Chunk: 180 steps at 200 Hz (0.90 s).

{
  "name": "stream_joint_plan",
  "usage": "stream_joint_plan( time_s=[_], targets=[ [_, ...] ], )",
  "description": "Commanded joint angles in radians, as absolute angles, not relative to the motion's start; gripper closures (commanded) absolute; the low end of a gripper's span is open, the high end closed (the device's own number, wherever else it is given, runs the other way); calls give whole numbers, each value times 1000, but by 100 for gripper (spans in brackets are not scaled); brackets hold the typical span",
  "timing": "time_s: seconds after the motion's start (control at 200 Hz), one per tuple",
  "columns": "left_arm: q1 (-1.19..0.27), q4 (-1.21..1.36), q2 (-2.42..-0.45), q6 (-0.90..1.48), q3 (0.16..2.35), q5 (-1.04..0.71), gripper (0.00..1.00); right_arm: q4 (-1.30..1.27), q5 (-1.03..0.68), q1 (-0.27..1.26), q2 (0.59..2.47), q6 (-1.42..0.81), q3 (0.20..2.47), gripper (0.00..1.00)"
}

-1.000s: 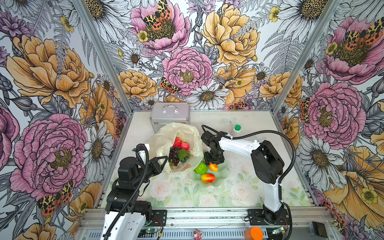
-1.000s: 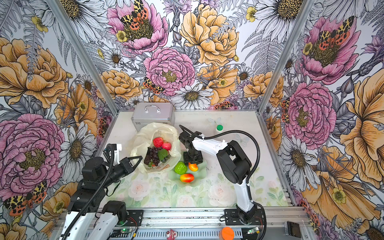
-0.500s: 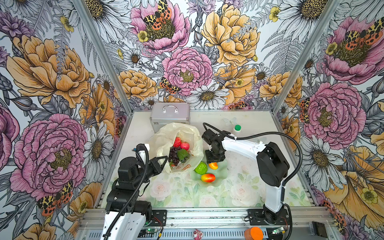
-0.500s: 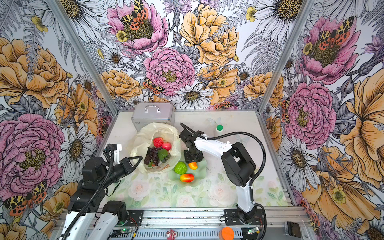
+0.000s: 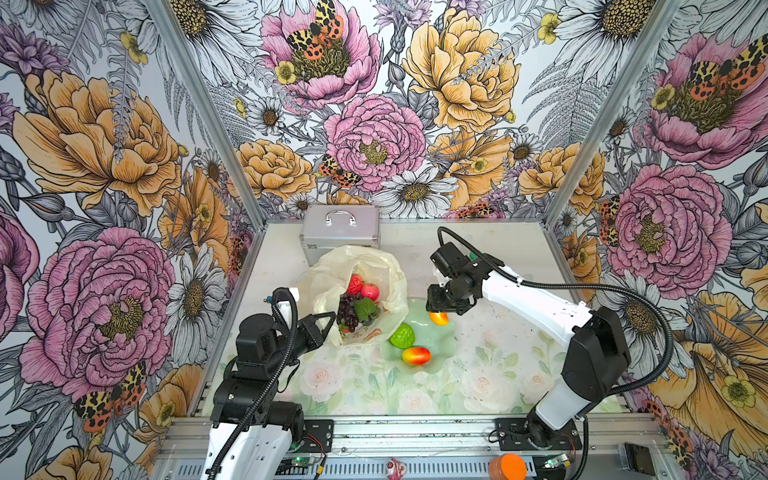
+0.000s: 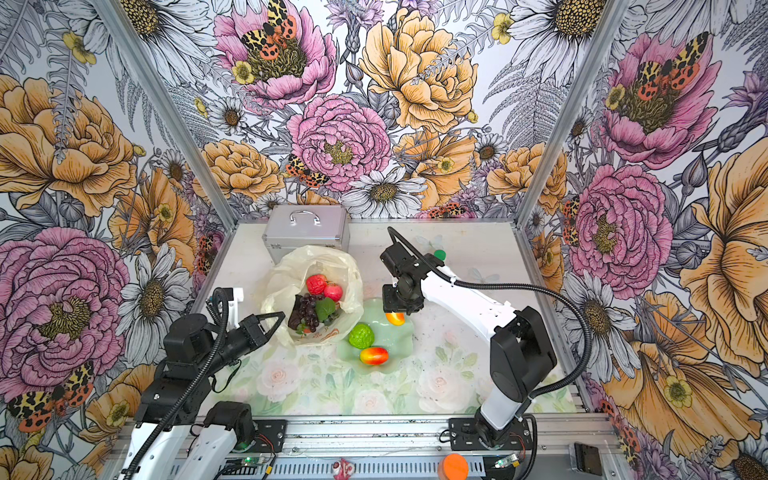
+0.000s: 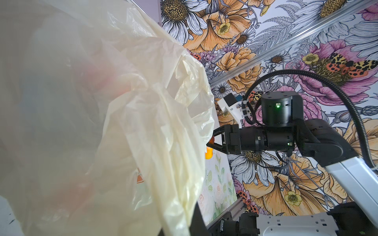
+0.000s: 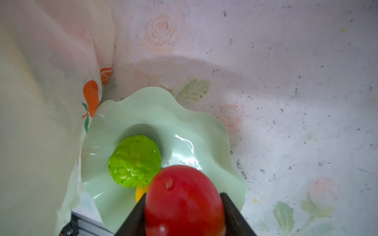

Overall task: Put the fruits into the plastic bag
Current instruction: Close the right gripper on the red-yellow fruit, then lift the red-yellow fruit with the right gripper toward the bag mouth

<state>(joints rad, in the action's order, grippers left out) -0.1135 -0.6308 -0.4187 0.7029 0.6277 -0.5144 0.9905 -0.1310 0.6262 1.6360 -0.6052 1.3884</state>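
We've got open air above bag (image 5: pixel 374 262) mouth. Case (image 5: pixel 340 235) blocks behind it, left gripper (image 5: pixel 331 318) at near rim. Table (image 5: pixel 503 353) right of dish (image 5: pixel 436 351) bare, rm to pass.

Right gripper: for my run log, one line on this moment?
right gripper: shut on red-yellow toy mango | left gripper: shut on translucent pale-yellow plastic bag

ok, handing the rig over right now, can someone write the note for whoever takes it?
The left tool is shut on the plastic bag rim, holding its mouth open.
The right tool is shut on a mango, raised over the dish.
Done: strawberry, apple and grapes are in the bag.
Left: bag the held mango, then the green ball and the other mango from the dish.
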Motion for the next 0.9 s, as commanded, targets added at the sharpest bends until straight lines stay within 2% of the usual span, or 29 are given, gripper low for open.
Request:
stream_joint_plan(
  time_s=[0.0, 0.45, 0.896],
  targets=[
    [-104, -629, -417, 684, 620, -511, 100, 979, -161, 617, 1561, -628, 1393, 59],
    [-104, -629, -416, 684, 618, -511, 100, 927, -277, 583, 1406, -690, 1532, 59],
    [-112, -627, -405, 684, 618, -510, 100, 675, -544, 586, 1423, -922, 1601, 59]
  ],
)
